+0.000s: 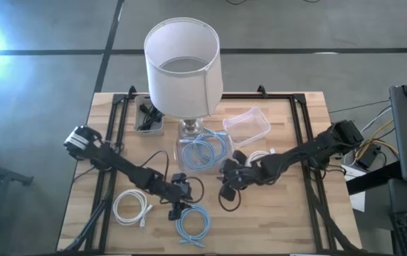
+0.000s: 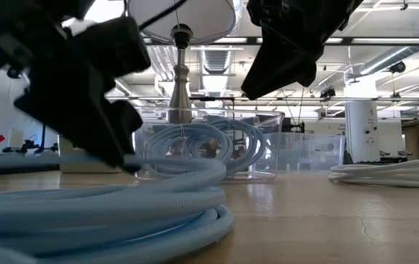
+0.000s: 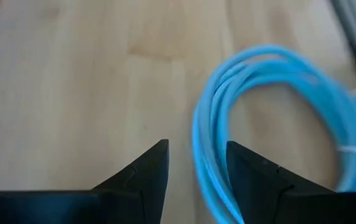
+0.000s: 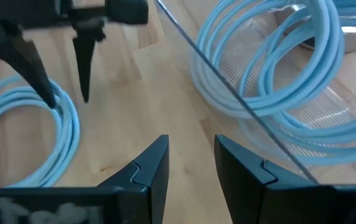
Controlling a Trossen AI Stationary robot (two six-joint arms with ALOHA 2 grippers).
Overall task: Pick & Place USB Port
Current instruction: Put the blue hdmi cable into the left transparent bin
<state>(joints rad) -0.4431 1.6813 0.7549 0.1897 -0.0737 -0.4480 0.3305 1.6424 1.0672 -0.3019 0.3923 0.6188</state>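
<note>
Left fingers [image 3: 196, 163] stand open astride the blue cable coil [image 3: 271, 118]; right fingers [image 4: 190, 158] hang open, empty, above the surface [image 4: 165, 93].

Cables, boxes and a lamp on the table

The lamp [image 1: 183, 67] stands at the back of the table [image 1: 289, 220], in the middle. A box [image 1: 202, 152] with a coiled cable [image 1: 207, 151] in it sits just in front of the lamp. An open box [image 1: 247, 126] lies to its right. A small tray [image 1: 149, 119] sits left of the lamp. Two more cable coils [image 1: 131, 208] [image 1: 194, 225] lie side by side near the front, left of the middle.
</note>
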